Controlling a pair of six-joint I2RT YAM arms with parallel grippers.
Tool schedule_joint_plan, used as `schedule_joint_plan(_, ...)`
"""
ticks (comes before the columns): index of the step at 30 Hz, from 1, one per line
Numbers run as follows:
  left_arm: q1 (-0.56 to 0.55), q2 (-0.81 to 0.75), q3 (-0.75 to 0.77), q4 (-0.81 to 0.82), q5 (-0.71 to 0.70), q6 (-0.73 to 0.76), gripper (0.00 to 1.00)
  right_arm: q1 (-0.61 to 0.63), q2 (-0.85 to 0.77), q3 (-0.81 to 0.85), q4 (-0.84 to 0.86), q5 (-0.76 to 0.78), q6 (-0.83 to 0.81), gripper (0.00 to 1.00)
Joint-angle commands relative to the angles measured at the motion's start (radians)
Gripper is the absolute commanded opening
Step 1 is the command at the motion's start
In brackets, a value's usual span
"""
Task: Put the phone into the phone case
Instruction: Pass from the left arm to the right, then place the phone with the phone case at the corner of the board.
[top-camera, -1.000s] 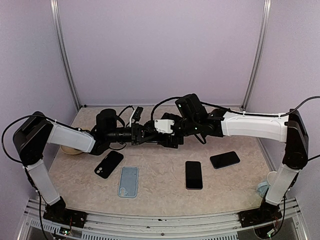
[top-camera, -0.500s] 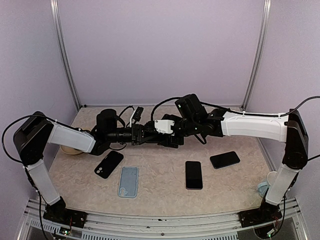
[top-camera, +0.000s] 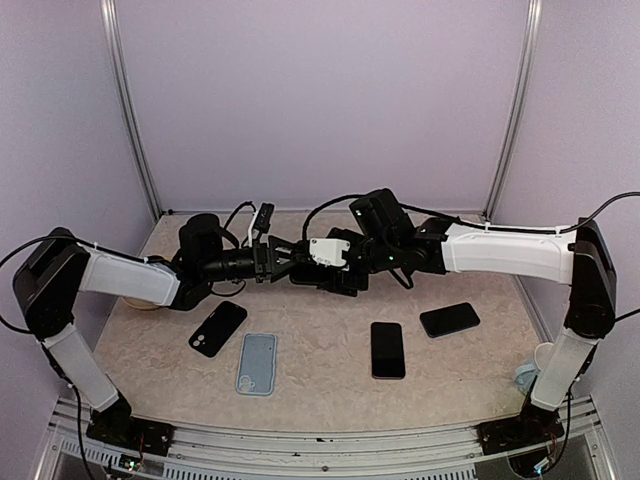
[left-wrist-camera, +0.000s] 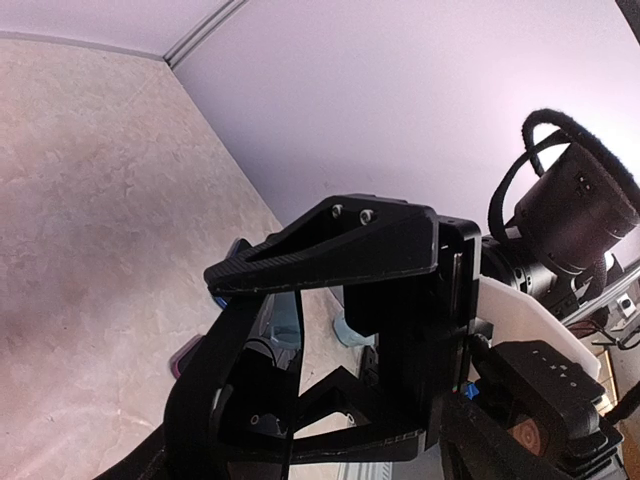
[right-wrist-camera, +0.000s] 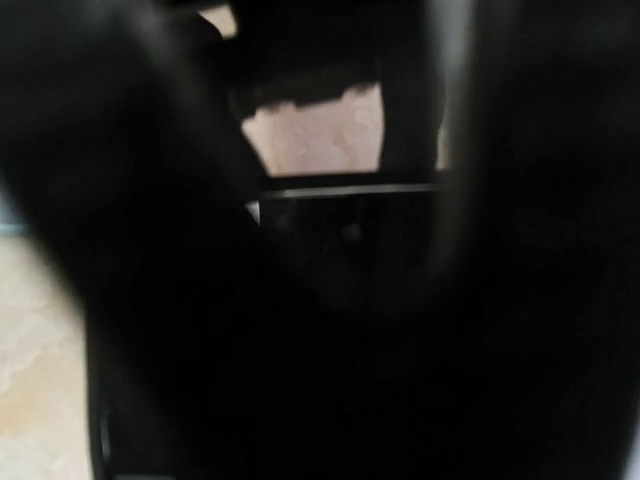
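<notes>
Left wrist view shows the left gripper (left-wrist-camera: 415, 340) released, fingers wide; the right gripper's (top-camera: 303, 272) own view is blur, so its grip I cannot tell. The pale-blue phone case (top-camera: 257, 362) lies flat on the table (top-camera: 320, 395), 3 black phones (top-camera: 388, 350) apart.

The black-and-white left arm (top-camera: 125, 278) stretches rightward from the left edge to the frame's centre, and its left gripper (top-camera: 283, 262) has its fingers (left-wrist-camera: 330, 240) spread apart. The black-and-white right arm (top-camera: 505, 250) stretches leftward. Its right gripper (top-camera: 315, 272) sits just beside the left one, and its grip cannot be made out.
</notes>
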Motion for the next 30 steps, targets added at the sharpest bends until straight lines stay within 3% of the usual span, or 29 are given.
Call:
schedule_joint_plan(1, 0.026, -0.054, -0.043, 0.008, -0.058, 0.012, 0.85, -0.014, -0.036, -0.004, 0.021, 0.014, 0.02, 0.55)
schedule_joint_plan(5, 0.038, -0.082, -0.065, -0.004, -0.083, 0.017, 0.98, -0.041, -0.046, -0.013, 0.019, 0.006, 0.027, 0.54)
schedule_joint_plan(30, 0.056, -0.14, -0.108, -0.064, -0.121, 0.036, 0.99, -0.313, -0.024, -0.041, 0.028, -0.053, 0.089, 0.53)
